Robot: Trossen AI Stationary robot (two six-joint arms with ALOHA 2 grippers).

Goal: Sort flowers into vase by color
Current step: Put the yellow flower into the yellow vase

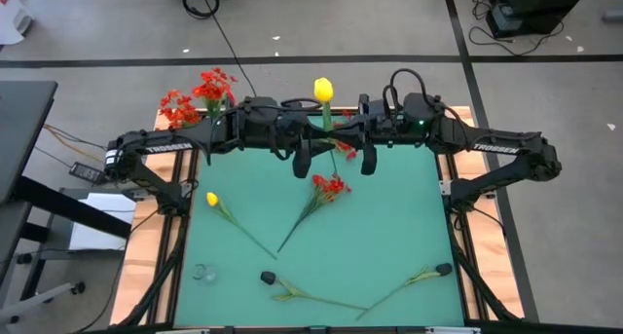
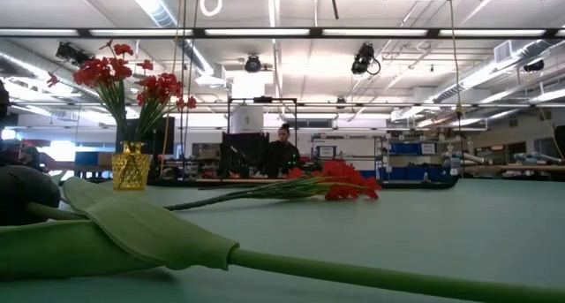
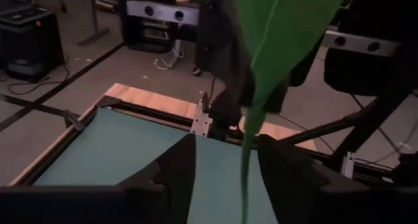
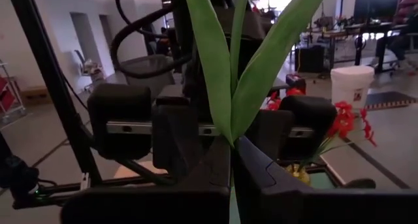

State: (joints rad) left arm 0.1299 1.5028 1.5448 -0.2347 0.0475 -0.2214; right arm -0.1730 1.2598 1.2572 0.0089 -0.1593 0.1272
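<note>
A yellow tulip (image 1: 322,89) with green leaves (image 4: 222,67) is held high over the table's far middle. My right gripper (image 4: 232,155) (image 1: 343,131) is shut on its stem. My left gripper (image 3: 225,165) (image 1: 313,131) is open and faces the right one, a finger on either side of the stem (image 3: 248,165) without touching it. The small yellow vase (image 1: 216,108) (image 2: 131,168) stands at the far left with red sprays in it. A red spray (image 1: 329,186) (image 2: 340,181) and a second yellow tulip (image 1: 212,200) lie on the mat. My right gripper pinches the tulip's stem (image 4: 232,140) between its two fingers, just below where the leaves branch off. The fingers come level from the table's right side and lie across the stem. The tulip is lifted clear of the table, head up.
Green stems with dark ends (image 1: 311,295) (image 1: 419,276) lie near the front edge; one leaf (image 2: 150,232) lies close to the low camera. A small clear object (image 1: 202,272) sits front left. The mat's middle (image 1: 389,217) has a red spray on it.
</note>
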